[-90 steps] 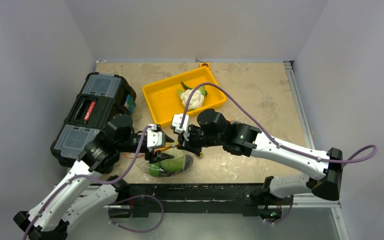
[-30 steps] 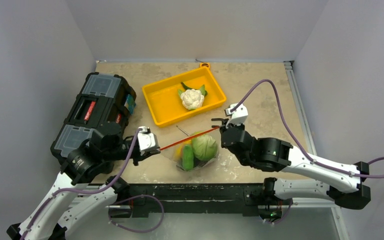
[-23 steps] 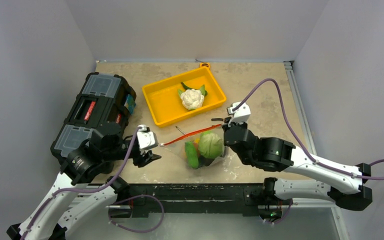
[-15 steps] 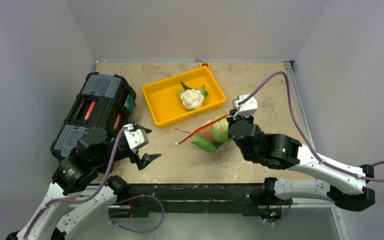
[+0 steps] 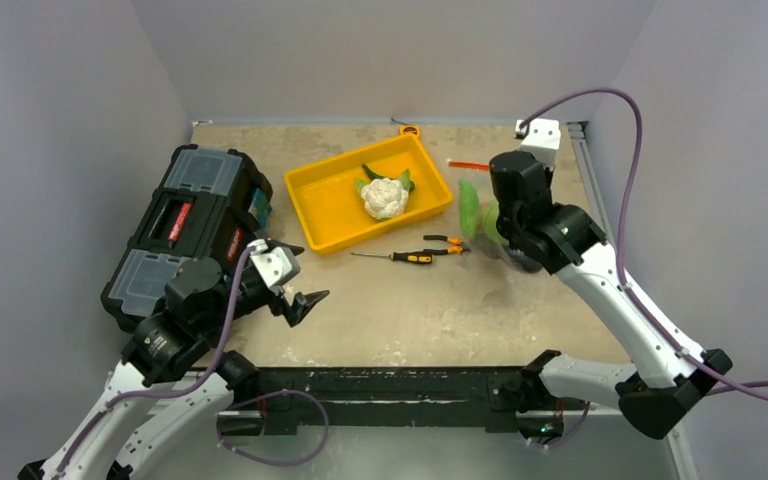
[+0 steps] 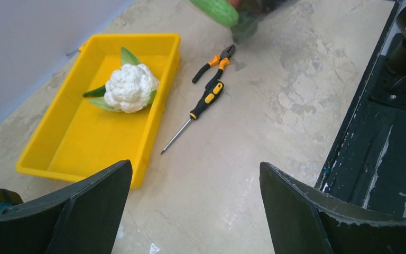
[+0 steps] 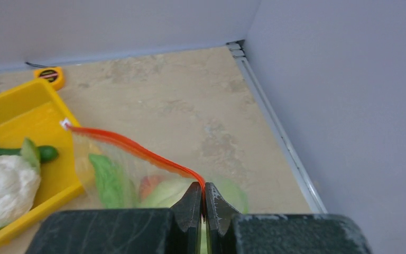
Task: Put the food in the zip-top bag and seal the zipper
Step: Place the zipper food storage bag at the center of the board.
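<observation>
right gripper is clamped shut on the zipper, pinching one end of that red-orange strip. the bag hangs below it at roughly 2 o'clock on the table, between the right end of the yellow tray and the right wall. through the plastic you can see a pale green cabbage, a long green piece and something orange-red. the bag is blurry in the top view, so i can't tell if its bottom touches the table.

left gripper sits at about 8 o'clock with its jaws spread wide open, pointed across the table toward the tray.

the cauliflower lies in the tray at 12 o'clock, on its green leaves, not in the bag.

other clutter: a screwdriver and orange-handled pliers lie end to end just off the tray's near edge, around the middle of the table. they're right on the line between the left gripper and the bag, and the pliers' nose ends close under the bag. a big black toolbox takes up the 9 o'clock side, right beside the left arm. a small yellow tape measure sits against the back wall at 12, just past the tray's far corner.
</observation>
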Controlling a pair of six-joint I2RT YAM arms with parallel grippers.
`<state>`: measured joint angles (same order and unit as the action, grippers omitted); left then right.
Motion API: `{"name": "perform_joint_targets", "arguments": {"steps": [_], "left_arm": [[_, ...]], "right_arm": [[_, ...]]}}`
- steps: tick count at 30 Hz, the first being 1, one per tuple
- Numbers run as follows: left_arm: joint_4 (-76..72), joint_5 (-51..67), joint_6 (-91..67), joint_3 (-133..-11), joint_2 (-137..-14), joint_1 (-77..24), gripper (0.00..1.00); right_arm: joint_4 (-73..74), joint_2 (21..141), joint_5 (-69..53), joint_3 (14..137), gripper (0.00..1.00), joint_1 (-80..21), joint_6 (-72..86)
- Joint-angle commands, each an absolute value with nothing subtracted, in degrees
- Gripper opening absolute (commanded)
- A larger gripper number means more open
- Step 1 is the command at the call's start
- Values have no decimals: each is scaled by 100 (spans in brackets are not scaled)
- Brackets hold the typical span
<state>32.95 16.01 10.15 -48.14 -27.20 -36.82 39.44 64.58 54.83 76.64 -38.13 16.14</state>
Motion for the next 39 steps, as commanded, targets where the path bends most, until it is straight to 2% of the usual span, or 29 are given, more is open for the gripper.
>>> {"name": "perform_joint_targets", "arguments": {"steps": [1,10,14,25,29,35,39], "left_arm": [[2773,1505,784,-4455,-2669,-3685,89],[2850,1090,950,-3948,-2588,-3686,89],[3047,961,1133,-3999,-2637,-3683,87],[2937,1304,1158,-3912,-2466,-3689,87],[2893,1420,1134,-3894,-2461,-3685,87],[2900,1421,1139,-3894,-2496,-3685,87],[2918,1377,1146,-3880,-2526,-3685,87]], "right_arm": [[3776,6874,5242,8231,0,-3120,1357],[4015,7645,5941,8585,0,-2146,1182],[3977,7579,6779,8445,0,-1891,784],[3840,6695,7678,7546,0,-1650,144],[4835,7334,7256,7787,0,-1843,1109],[6021,9209,7070,8154,0,-3408,3062],[5882,10294,6968,8064,0,-3531,3406]]}}
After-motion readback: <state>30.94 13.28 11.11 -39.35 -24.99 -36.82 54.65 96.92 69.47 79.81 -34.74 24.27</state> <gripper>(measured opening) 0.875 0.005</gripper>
